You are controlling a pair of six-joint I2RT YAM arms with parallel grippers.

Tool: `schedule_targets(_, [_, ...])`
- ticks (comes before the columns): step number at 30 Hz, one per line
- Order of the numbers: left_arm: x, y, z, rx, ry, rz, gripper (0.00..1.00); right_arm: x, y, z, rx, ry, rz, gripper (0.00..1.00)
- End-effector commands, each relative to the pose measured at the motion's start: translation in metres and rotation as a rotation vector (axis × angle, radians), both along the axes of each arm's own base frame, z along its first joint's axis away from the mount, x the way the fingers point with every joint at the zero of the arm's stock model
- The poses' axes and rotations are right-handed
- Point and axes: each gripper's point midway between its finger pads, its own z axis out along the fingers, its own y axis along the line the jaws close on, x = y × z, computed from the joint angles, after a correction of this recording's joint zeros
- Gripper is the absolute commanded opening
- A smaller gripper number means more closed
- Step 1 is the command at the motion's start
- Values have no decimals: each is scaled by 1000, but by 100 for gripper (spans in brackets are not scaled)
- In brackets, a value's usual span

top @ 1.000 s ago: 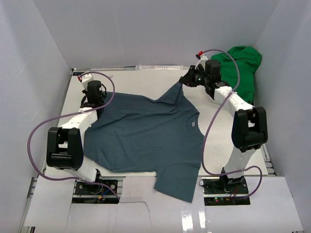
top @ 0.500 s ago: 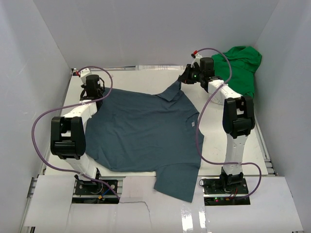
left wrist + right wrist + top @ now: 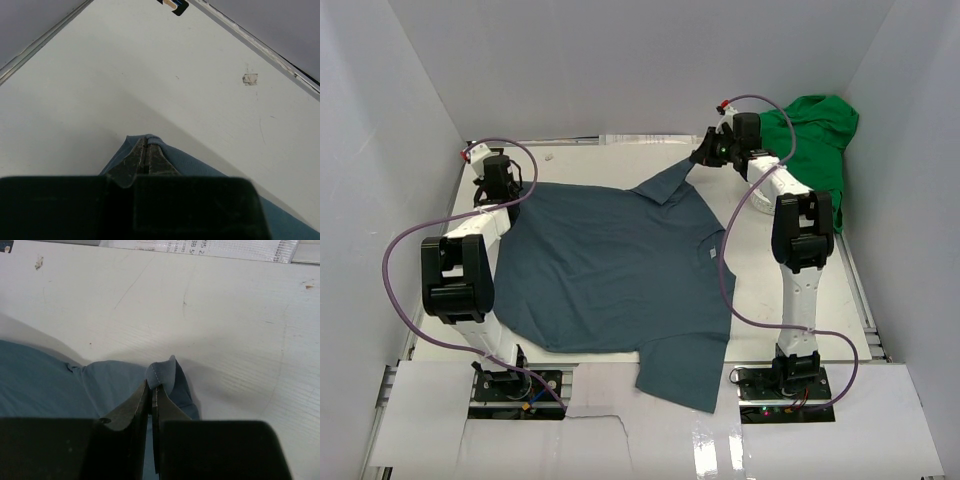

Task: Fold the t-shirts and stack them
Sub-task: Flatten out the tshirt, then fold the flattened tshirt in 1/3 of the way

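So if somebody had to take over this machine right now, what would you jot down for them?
Left pincer: shut on the far-left corner of the slate-blue t-shirt.
Right pincer: shut on that shirt's far-right tip.
The blue shirt lies spread on the table between the arms. The green t-shirt sits bunched at the far right.
Done: blue shirt laid out.
Left: fold both shirts and stack them.

Neck label [image 3: 717, 254] was unreadably small, green t-shirt [image 3: 820, 130] partly hidden behind right arm [image 3: 798, 225], edge of slate-blue t-shirt [image 3: 620, 270] behind left arm [image 3: 455, 280].
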Motion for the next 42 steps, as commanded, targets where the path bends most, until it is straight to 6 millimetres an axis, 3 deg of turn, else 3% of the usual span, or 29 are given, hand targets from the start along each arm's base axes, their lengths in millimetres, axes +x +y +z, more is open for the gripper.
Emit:
schedule_targets(1, [7, 3, 15, -17, -51, 1, 0, 11, 1, 19, 8, -43, 12, 8])
schedule_targets(9, [18, -8, 4, -43, -33, -65, 0, 24, -10, 27, -2, -69, -28, 8])
schedule_targets(11, [21, -10, 2, -50, -31, -74, 0, 30, -9, 39, 10, -91, -21, 8])
schedule_targets(15, [22, -11, 0, -46, -25, -84, 0, 35, -5, 43, 27, -96, -8, 8])
schedule_targets(22, [21, -11, -4, -26, -4, -99, 0, 32, -2, 63, 53, -125, 4, 8])
schedule_targets(24, [21, -16, -6, -35, 1, -132, 0, 26, 2, 68, 71, -116, 26, 8])
schedule_targets(26, [19, -19, -7, -42, 4, -144, 0, 13, 8, 56, 68, -84, 38, 8])
schedule_targets(27, [16, -17, -10, -39, 11, -134, 0, 9, 9, 69, 72, -116, 34, 8])
schedule_targets(29, [16, -16, -12, -30, 21, -132, 0, -6, 13, 52, 64, -80, 38, 8])
schedule_targets(30, [16, -15, -14, -25, 32, -135, 0, -7, 15, 62, 71, -110, 41, 8])
schedule_targets(32, [16, -14, -18, -14, 56, -140, 0, -16, 19, 53, 70, -89, 51, 8])
schedule_targets(42, [8, -6, -35, 25, 163, -106, 0, -46, 31, 50, 63, -78, 75, 8])
